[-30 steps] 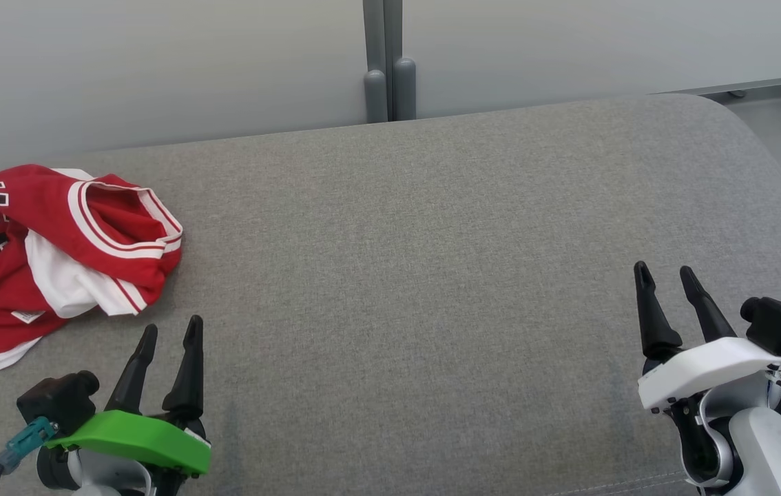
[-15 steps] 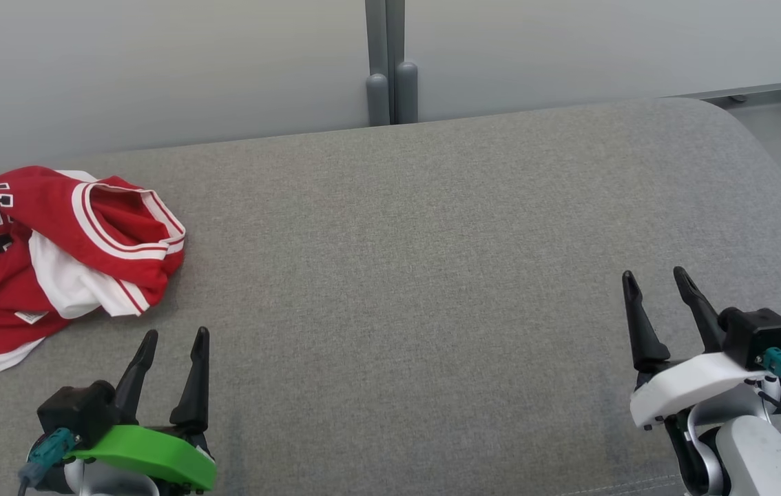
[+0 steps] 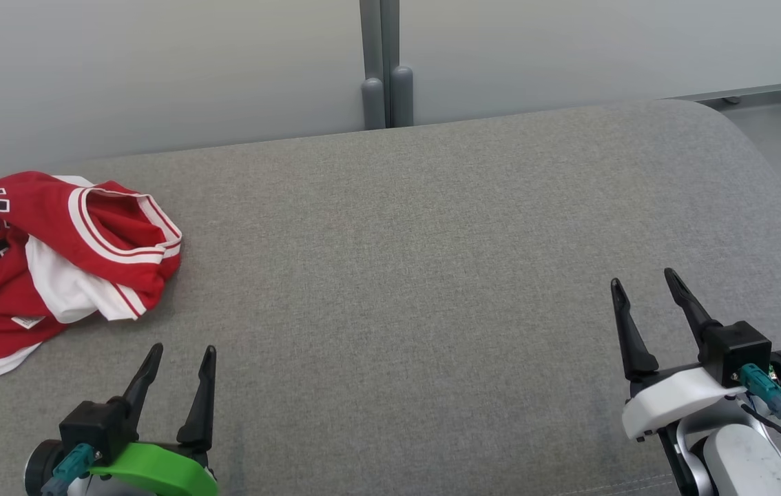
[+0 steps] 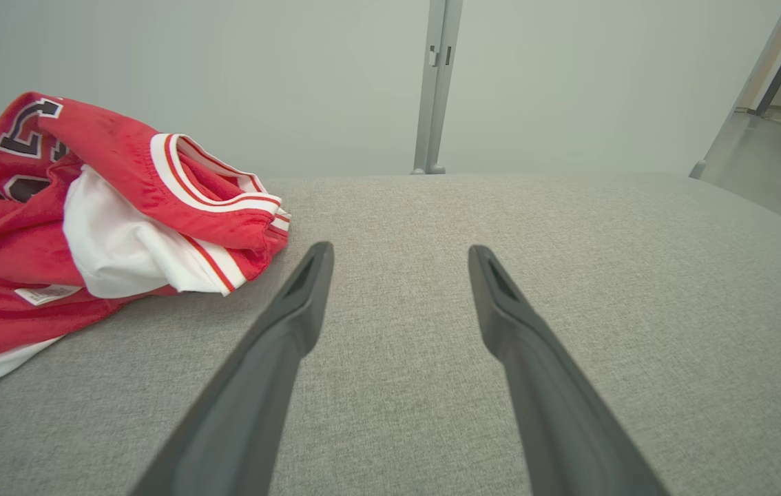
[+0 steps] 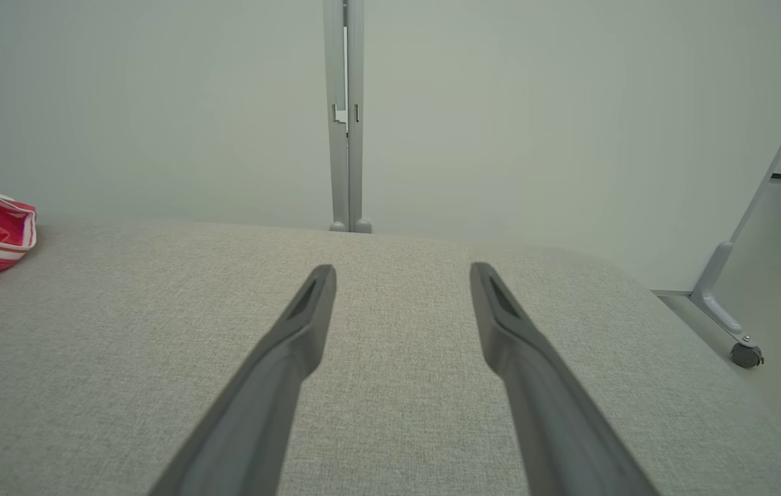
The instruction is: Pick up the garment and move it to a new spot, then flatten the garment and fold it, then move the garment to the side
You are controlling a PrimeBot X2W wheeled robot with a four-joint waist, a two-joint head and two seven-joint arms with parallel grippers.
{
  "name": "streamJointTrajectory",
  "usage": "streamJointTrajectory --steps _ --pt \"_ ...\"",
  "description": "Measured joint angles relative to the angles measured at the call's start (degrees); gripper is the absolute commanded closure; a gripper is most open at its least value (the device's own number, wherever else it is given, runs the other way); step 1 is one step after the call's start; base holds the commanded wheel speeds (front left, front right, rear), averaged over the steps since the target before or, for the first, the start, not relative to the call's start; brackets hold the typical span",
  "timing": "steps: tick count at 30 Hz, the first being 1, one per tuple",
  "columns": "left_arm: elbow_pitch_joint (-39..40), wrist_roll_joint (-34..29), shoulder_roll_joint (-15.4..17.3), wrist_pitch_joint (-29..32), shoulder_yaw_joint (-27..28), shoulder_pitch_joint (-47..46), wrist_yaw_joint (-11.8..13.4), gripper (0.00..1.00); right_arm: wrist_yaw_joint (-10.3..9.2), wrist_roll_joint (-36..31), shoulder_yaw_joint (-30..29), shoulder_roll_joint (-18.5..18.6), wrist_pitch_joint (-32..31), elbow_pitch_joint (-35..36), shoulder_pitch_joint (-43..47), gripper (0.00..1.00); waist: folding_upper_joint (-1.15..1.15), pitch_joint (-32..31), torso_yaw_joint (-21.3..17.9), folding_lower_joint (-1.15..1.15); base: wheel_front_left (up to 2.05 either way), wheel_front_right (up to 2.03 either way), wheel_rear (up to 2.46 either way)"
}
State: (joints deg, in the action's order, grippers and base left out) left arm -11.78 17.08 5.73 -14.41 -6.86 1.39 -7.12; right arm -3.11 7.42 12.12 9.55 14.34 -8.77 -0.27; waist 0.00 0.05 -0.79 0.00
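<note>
Grey padded desk (image 3: pixel 432 275) holds the crumpled red garment (image 3: pixel 53 262) ahead-left of my left jaws, the nearer pair; right jaws sit well apart. Both stand wide, empty; its long axis looks unclear.

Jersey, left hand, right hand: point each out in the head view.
Jersey (image 3: pixel 60 282), head view, white panel near its middle.
Left hand (image 3: pixel 183 349), head view, midway between its two open fingertips.
Right hand (image 3: pixel 642 277), head view, midway between its two open fingertips.
</note>
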Motion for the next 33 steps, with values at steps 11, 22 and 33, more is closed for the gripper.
streamJointTrajectory --steps 11,22,33 --pt "-2.8 0.8 0.0 0.0 1.1 0.1 0.0 0.0 0.6 0.7 -1.7 -0.7 0.0 -0.3 0.8 0.0 0.0 0.1 -0.2 0.0 0.0 0.0 0.0" --pt "-4.2 1.0 -0.1 0.0 1.4 0.1 0.0 0.0 1.9 0.7 -2.6 -0.8 0.0 -0.8 0.8 0.0 0.0 0.2 -0.1 0.0 0.0 0.0 0.0" --pt "-4.5 1.0 -0.3 0.0 -0.3 -0.7 0.0 0.0 2.58 0.6 -4.5 -0.7 0.0 -0.9 1.1 0.0 0.0 0.2 1.2 0.0 0.0 0.0 0.0"
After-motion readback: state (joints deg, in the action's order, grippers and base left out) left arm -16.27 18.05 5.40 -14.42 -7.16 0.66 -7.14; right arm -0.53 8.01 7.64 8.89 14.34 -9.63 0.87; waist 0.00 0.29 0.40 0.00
